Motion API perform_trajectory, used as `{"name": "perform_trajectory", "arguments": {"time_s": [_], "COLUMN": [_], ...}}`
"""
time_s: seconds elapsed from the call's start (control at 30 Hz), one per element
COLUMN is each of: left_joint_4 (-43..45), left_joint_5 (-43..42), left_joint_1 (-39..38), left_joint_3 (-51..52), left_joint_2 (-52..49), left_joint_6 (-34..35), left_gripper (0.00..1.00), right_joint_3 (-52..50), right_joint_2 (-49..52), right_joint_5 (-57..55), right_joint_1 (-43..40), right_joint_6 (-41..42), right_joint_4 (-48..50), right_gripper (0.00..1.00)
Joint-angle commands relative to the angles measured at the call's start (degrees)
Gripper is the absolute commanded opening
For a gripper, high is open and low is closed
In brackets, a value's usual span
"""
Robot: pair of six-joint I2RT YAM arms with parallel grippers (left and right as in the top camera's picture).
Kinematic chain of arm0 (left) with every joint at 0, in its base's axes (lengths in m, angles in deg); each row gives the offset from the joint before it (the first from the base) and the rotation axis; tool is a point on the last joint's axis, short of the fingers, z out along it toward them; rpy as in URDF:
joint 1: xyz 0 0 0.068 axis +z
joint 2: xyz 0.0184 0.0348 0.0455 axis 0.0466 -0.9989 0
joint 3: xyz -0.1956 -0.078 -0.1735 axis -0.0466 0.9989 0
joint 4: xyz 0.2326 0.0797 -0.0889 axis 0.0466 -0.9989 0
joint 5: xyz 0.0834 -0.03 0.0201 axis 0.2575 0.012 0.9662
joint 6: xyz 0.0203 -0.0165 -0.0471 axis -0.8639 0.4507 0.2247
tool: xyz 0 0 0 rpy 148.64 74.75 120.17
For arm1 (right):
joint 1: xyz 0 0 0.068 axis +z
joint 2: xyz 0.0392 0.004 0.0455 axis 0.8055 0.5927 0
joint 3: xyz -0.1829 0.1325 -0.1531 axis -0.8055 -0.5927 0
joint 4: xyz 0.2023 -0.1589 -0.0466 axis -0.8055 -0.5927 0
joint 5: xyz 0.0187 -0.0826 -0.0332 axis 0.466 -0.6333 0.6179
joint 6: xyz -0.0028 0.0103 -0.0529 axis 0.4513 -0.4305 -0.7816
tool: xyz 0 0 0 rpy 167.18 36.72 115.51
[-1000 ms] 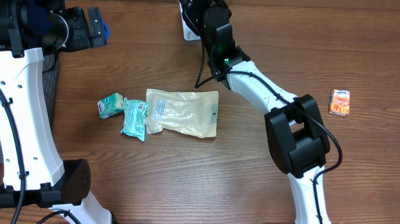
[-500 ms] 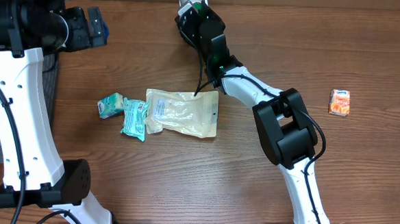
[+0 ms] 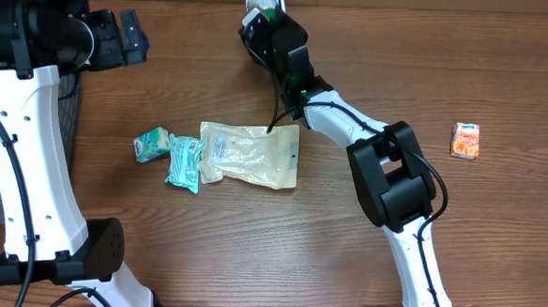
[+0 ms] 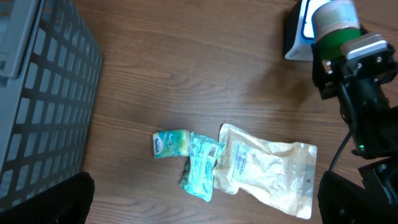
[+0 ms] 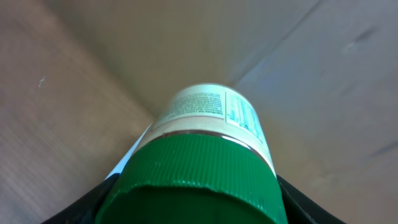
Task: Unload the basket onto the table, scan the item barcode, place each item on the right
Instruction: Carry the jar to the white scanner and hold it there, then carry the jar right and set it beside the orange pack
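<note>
The right gripper is closed on the ribbed green screw lid of a small round jar with a white printed label. The jar sticks out past the fingertips toward the far edge of the wooden table. Just beside the jar's far end sits a white-and-black device, probably the scanner.

The pickup and carry look done. What remains is the read itself. The label's fine print faces the wrist camera, but no barcode can be made out, so the jar may need turning in the grip. On the near side of the right gripper, to the left of its arm, lie a cream plastic pouch and two crumpled teal packets. A small orange carton lies well off to the side (likely waiting their turn).

The left gripper hangs fully spread with nothing between its fingers. Below it and to one side stands a grey plastic lattice basket, and what it holds cannot be told. The label hides the jar's contents.
</note>
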Motion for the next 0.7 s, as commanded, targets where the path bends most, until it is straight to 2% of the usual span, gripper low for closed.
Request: {"name": "perform_trajectory", "arguments": {"time_s": [0.0,0.23,0.43,0.67], "left_joint_4": [-0.1,-0.1,-0.1,-0.1], "left_joint_5": [0.4,0.4,0.4,0.4], "left_joint_1": [-0.4,-0.4,-0.4,-0.4], "left_joint_3": [-0.5,-0.5,-0.5,-0.5], "left_joint_2": [-0.2,-0.2,-0.2,-0.2], "left_joint_6": [-1.0,-1.0,-1.0,-1.0], "left_gripper": [0.99,1.00,1.00,1.00], "right_joint_3": [1.0,1.0,1.0,1.0], "right_joint_2": [-9.9,-26.0,-37.5,-41.2], "right_joint_5": [-0.4,0.3,5.9,21.4], "right_joint_1": [-0.4,-0.4,-2.5,-10.4], "right_joint_6": [4.3,20.9,36.2,43.4], "right_joint_4": [-4.3,-25.6,-49.8,-75.8], "right_gripper": [0.56,0.57,0.58,0.60]}}
